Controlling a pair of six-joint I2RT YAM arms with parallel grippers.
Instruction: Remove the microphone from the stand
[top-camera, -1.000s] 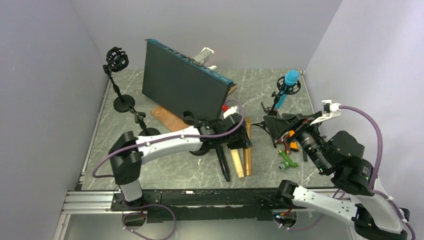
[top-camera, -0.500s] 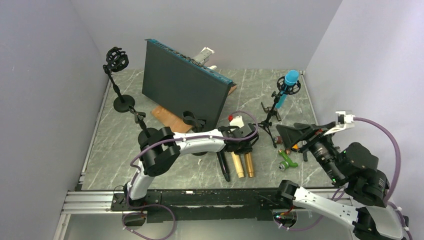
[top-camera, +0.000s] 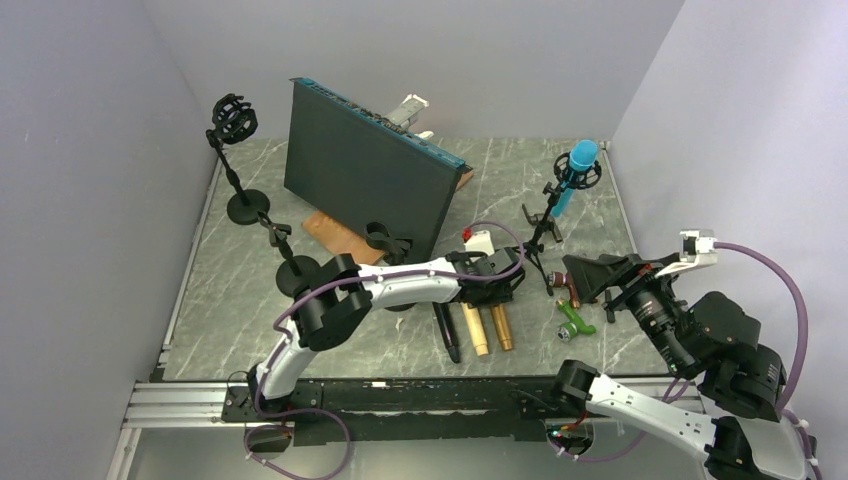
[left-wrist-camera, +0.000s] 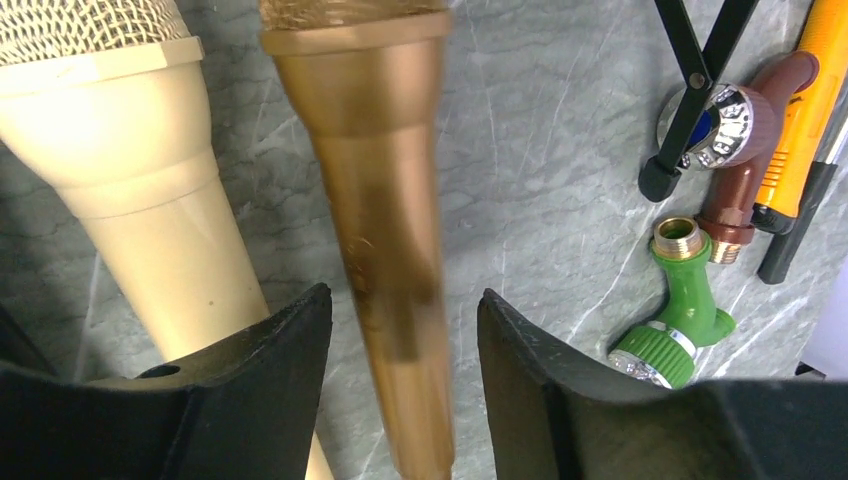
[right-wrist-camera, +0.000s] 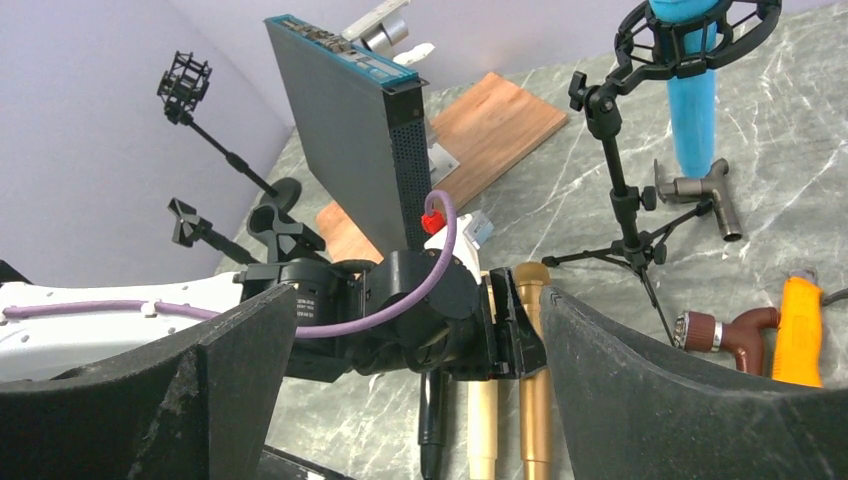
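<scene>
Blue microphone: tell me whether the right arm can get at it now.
Probably yes: the open right gripper has the blue microphone off to its side, upright in its stand, with nothing visible between them.

Grey-green marble with pale veining on the bench (top-camera: 380, 345). Bright cyan on the microphone (top-camera: 572, 178) at upper right, matte black on its stand (top-camera: 545, 225). Metallic gold on one loose microphone (left-wrist-camera: 390, 250), cream on its neighbour (left-wrist-camera: 150, 200), with a pale mesh head. Green with a brass thread on the hose fitting (left-wrist-camera: 685, 300). Brown and chrome on the tap piece (left-wrist-camera: 745, 150). Orange on the tool (left-wrist-camera: 810, 80) at the right edge. Charcoal with a teal rim on the upright panel (top-camera: 360, 185). Warm wood grain on the board (top-camera: 335, 238). Black on the left fingers (left-wrist-camera: 260, 400) and the right fingers (right-wrist-camera: 650, 400). Purple on the cable (top-camera: 770, 280).
</scene>
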